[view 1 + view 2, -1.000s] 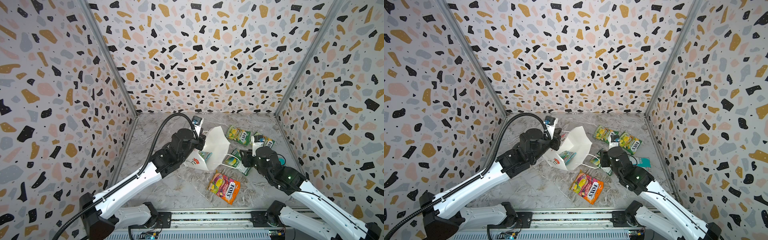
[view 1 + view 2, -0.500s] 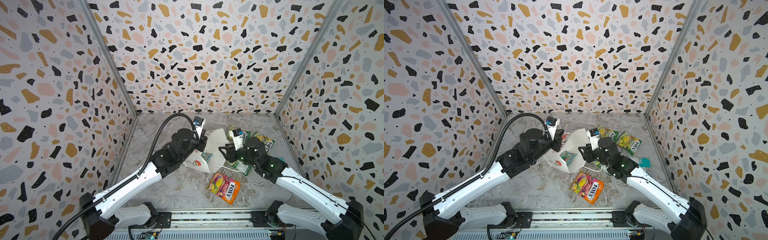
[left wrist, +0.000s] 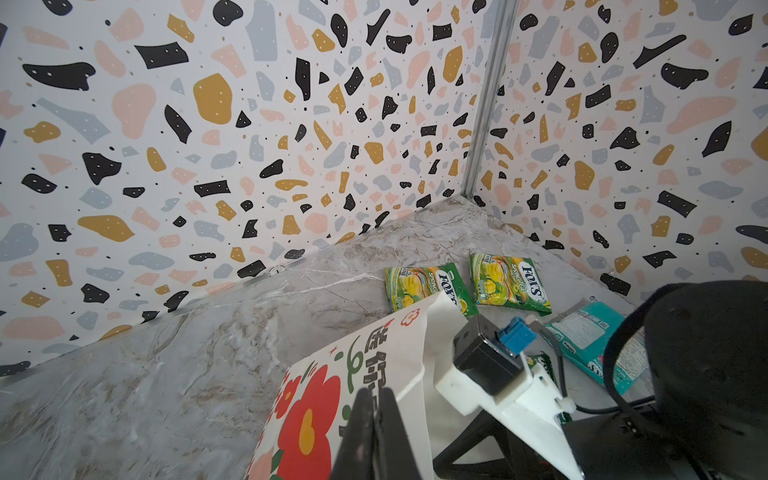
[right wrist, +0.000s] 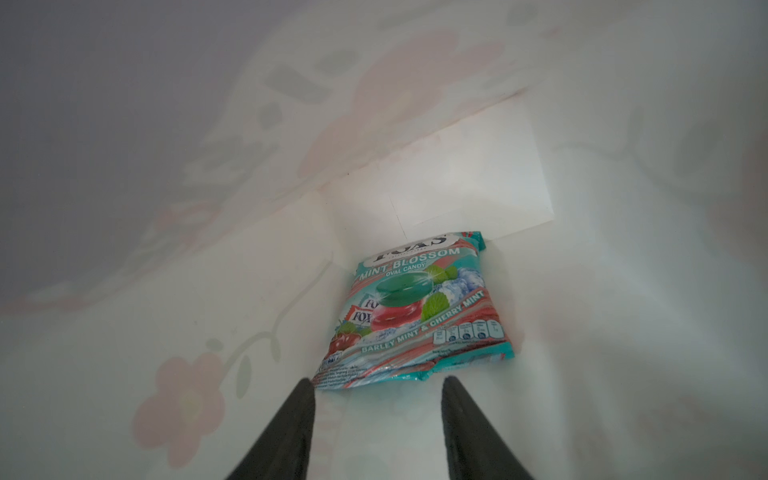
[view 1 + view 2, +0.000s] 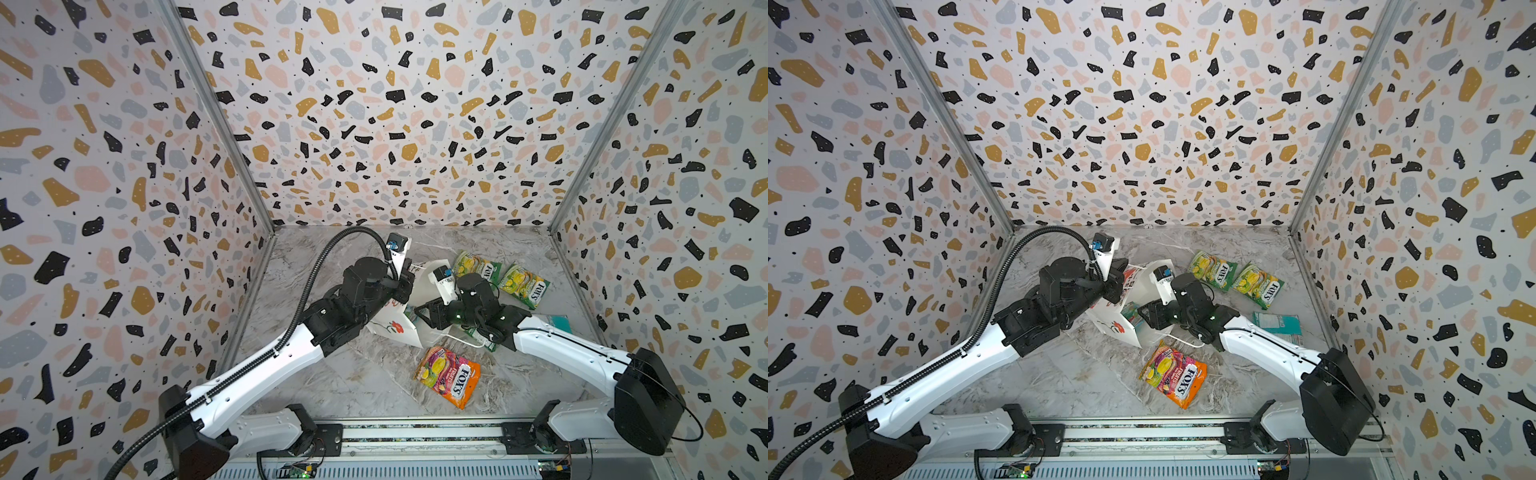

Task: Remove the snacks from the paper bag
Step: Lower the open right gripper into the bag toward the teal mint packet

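Note:
The white paper bag (image 5: 424, 286) (image 5: 1144, 286) with a red flower lies tilted, its mouth toward the right arm. My left gripper (image 3: 376, 392) (image 5: 409, 276) is shut on the bag's upper rim. My right gripper (image 4: 378, 380) (image 5: 1142, 313) is open inside the mouth, its fingertips just short of a teal-pink snack pouch (image 4: 415, 307) lying on the bag's inner wall. Outside the bag lie two green-yellow pouches (image 5: 473, 266) (image 5: 525, 286), an orange one (image 5: 449, 376) and a teal one (image 5: 1277, 326). A darker green pouch (image 5: 484, 340) is partly hidden under the right arm.
Terrazzo-patterned walls (image 5: 395, 124) close in the marble floor (image 5: 332, 374) on three sides. A metal rail (image 5: 415, 434) with both arm bases runs along the front. The bag's white cord handle (image 5: 465, 338) trails on the floor beneath the right arm.
My right arm has swung left from above the loose pouches and pushed its open gripper into the bag's mouth. The left gripper and the bag have stayed put.

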`<state>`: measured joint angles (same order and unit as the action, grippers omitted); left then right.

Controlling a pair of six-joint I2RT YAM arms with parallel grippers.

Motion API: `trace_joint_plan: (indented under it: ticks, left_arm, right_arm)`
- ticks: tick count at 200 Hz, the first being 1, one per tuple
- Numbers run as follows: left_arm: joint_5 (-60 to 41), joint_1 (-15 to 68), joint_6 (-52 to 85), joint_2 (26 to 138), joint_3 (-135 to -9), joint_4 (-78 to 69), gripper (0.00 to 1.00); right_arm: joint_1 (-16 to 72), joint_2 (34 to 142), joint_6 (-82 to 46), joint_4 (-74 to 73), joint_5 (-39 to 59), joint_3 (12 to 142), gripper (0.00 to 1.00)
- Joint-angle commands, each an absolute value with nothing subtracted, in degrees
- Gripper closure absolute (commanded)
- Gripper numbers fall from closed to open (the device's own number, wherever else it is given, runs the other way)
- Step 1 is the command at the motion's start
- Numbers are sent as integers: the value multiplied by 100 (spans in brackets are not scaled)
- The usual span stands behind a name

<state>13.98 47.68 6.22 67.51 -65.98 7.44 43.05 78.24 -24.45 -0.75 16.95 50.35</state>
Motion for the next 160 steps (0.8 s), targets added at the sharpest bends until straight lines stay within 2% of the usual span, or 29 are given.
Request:
trace_joint_plan:
  ticks: [1,103,127,160]
  left_arm:
    - [1505,4746,572,6610,-6526,466,100]
    - [1203,4741,555,6636,-6524,453,100]
    - [1091,4742,531,6672,-6553,476,100]
    - [1004,4741,519,6713,-6578,497,100]
  right_arm:
    - [4381,7927,-2495,-89,1749,4957,49]
    - [4562,8914,-3060,12,1157,5281,49]
    - [4573,9197,-3419,-40,963,5489,46]
    - [4588,9379,-3816,-483,983,5533,37]
